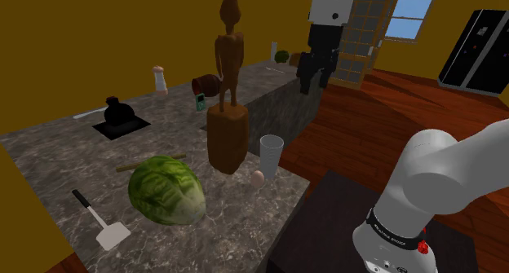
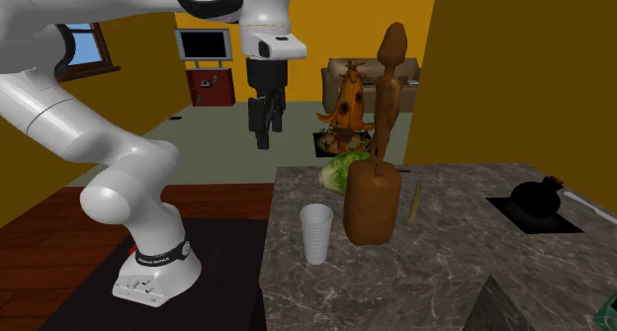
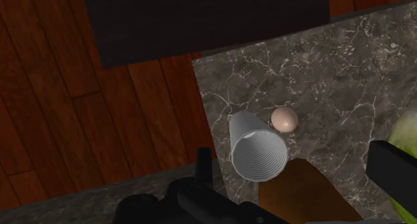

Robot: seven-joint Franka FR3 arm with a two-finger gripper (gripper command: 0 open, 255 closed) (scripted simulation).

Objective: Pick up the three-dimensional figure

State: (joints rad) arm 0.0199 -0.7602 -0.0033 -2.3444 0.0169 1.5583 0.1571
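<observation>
Fingers (image 3: 394, 170) stand apart, high over the surface (image 1: 245, 222). The figure (image 1: 228, 76) stands upright, head up; cup (image 1: 271, 156), egg (image 1: 258, 178) and cabbage (image 1: 167, 190) crowd its base.

My arm (image 1: 444, 178) rises from its base (image 1: 390, 240) at five o'clock in the shoulder view. It bends at a thick white elbow (image 1: 424, 161) and runs out toward three o'clock. My wrist (image 1: 336, 4) comes in at twelve o'clock, and below it my black jaws hang upright, aimed toward six o'clock.

In the second exterior view my base sits at eight o'clock. The arm arches up through ten o'clock and across the top, and the jaws drop from twelve o'clock.

My jaws are parted. In the wrist view my two fingers (image 3: 200, 168) stand well apart.
</observation>
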